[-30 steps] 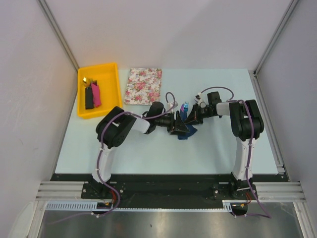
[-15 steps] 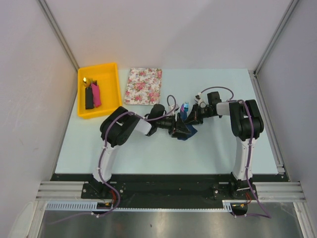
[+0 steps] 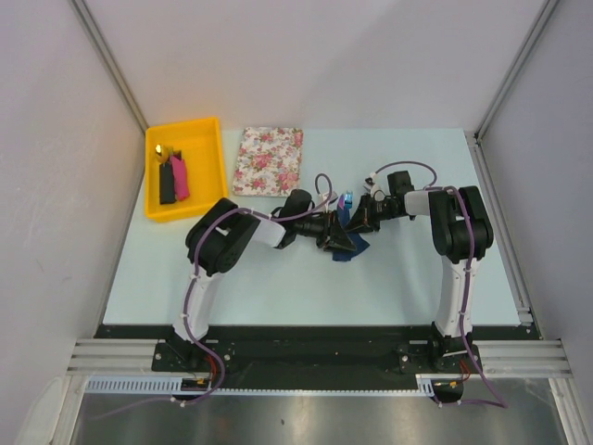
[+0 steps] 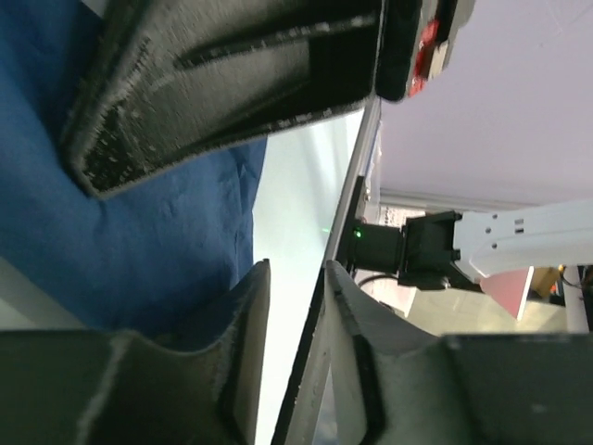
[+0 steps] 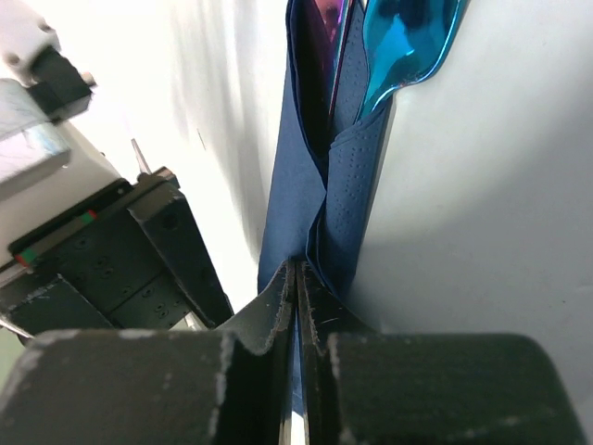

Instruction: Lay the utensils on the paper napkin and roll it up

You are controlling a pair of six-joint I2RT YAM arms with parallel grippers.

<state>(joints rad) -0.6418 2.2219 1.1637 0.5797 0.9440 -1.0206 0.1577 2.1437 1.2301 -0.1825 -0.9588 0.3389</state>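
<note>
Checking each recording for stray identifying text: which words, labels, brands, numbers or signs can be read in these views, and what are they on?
No text is readable in any view.
Red patch on the black housing, left wrist view: too blurred to read.
Red and green stripe on the black block, right wrist view: colour only, no legible characters.
Floral mat: flower pattern, no lettering.

tray back left on the tabletop, mat right beside it; napkin mid-tabletop holds the utensils.
</note>
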